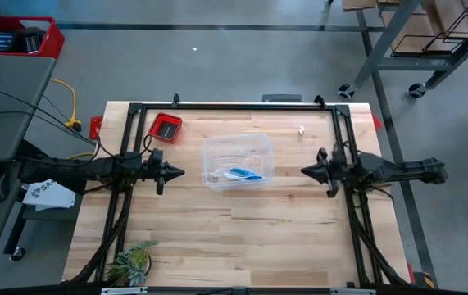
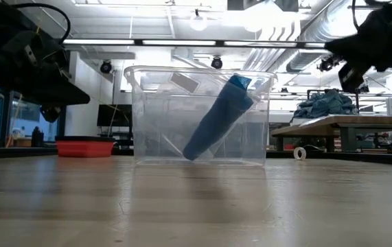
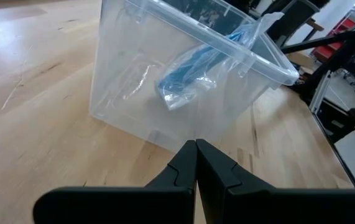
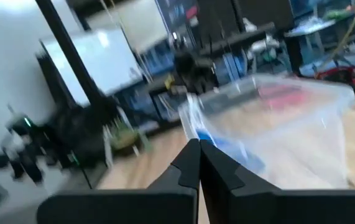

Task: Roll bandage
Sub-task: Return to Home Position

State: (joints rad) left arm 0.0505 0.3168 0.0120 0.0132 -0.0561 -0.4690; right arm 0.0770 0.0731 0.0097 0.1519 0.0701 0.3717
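Observation:
The bandage (image 1: 242,174) is a bright blue roll inside a clear plastic bag, leaning tilted in a clear plastic bin (image 1: 237,160) at the table's middle; in the low view the bandage (image 2: 217,118) slants against the bin's wall, lower end on the bin's floor. My left gripper (image 1: 181,172) stays shut to the left of the bin, its tips (image 3: 196,144) pointing at it and clear of it. My right gripper (image 1: 302,170) is shut to the right of the bin, its tips (image 4: 199,143) toward it, touching nothing.
A small red tray (image 1: 166,127) lies at the far left of the table. A small white bit (image 1: 301,129) lies at the far right. A green plant (image 1: 131,264) sits at the near left corner. Bare wood stretches between the bin and the near edge.

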